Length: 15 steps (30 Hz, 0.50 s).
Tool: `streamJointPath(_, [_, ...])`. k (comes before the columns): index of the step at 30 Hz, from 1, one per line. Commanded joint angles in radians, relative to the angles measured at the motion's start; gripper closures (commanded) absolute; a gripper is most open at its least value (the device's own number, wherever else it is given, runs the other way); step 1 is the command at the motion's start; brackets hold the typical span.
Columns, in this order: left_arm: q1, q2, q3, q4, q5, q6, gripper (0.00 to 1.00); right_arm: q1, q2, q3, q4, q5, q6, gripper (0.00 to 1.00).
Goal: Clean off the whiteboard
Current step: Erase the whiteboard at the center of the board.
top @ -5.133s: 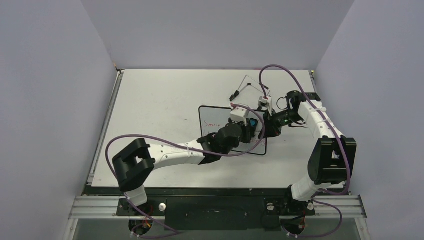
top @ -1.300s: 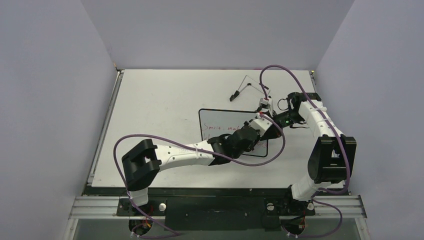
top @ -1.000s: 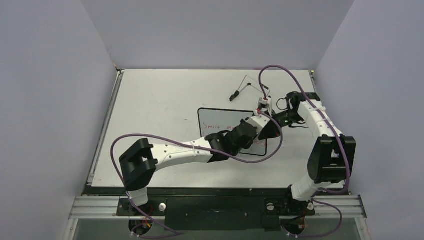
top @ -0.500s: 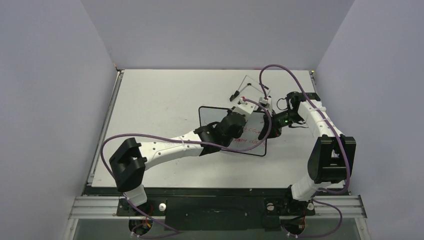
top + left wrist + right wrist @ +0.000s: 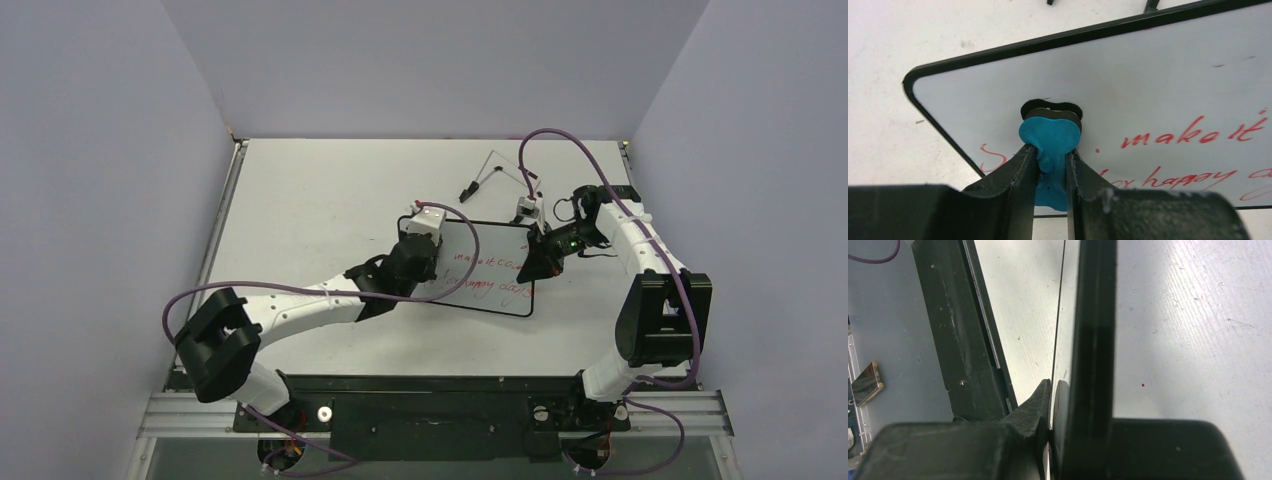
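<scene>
Left pincer [image 5: 1050, 152] grasps the eraser [image 5: 1050, 134], held just over the board [image 5: 1158, 75] near its corner. Writing [image 5: 1193, 134] lies to its right: sweep that way, flat and firm. Beyond, right pincer [image 5: 530, 266] clamps the board's edge.

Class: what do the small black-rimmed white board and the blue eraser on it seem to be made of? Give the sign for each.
Small rectangular white board: smooth, probably coated sheet, red writing lying crisp on it; black rim looks plastic. Blue bone-shaped eraser: matte, probably soft rubber or foam; looks pinched where the left pincer grips.
</scene>
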Motion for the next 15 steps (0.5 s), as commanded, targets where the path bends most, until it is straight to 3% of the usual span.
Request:
streamJointPath(1, [0.095,-0.072,-0.082,0.092,0.046,-0.099,1.00,0.019,-0.032,0.022,-0.077,-0.046,-0.068,1.00])
streamJointPath(15, [0.287,-0.209,-0.224,0.233,0.213,-0.168,1.00,0.018,-0.030,0.023,-0.074,-0.046,-0.070,1.00])
